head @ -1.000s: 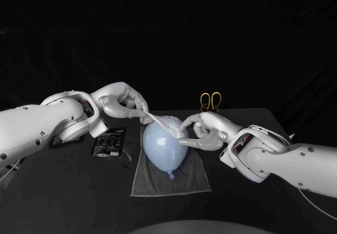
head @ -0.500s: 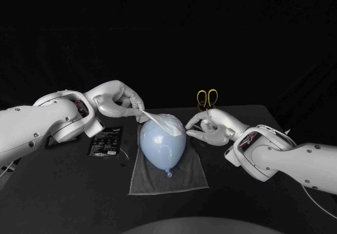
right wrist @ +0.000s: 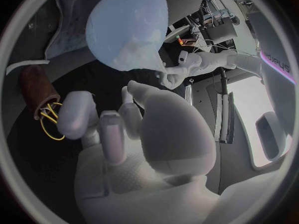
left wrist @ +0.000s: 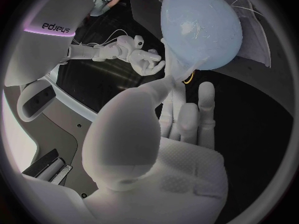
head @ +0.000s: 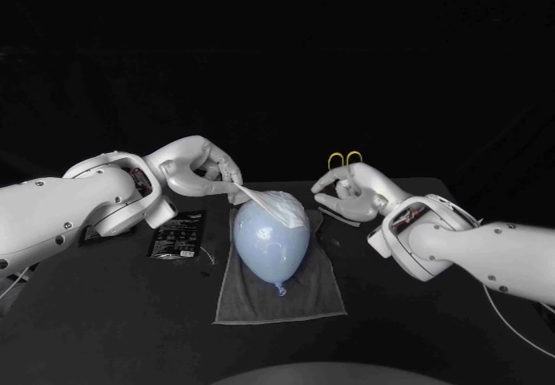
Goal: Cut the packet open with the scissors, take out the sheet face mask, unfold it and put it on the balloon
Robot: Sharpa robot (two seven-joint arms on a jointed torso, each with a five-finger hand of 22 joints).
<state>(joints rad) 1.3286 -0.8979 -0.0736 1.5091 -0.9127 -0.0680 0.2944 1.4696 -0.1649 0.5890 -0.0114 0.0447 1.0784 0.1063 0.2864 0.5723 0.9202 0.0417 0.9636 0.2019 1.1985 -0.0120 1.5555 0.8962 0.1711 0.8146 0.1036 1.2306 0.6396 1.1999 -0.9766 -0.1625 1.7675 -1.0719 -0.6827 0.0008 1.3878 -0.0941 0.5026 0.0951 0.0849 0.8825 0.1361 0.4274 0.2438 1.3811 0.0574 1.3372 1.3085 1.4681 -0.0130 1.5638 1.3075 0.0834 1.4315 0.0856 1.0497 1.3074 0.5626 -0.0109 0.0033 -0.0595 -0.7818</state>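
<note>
A pale blue balloon (head: 271,241) lies on a grey towel (head: 283,301), knot toward me. The white sheet mask (head: 275,204) is draped over the balloon's far end. My left hand (head: 204,172) pinches one corner of the mask and holds it stretched up and left, off the balloon (left wrist: 199,25). My right hand (head: 350,192) hovers to the right of the balloon, fingers loosely curled and apart, holding nothing. In the right wrist view the balloon (right wrist: 124,20) and my left hand (right wrist: 187,67) lie beyond my right hand's fingers (right wrist: 77,114).
The black packet (head: 180,234) lies flat left of the towel. Yellow-handled scissors (head: 343,160) are behind my right hand, their handles (right wrist: 50,120) by a brown holder (right wrist: 34,84). A thin white strip (head: 337,218) lies right of the balloon.
My right hand has let go of the mask's right edge and moved right, away from the balloon. My left hand keeps its pinch on the mask.
</note>
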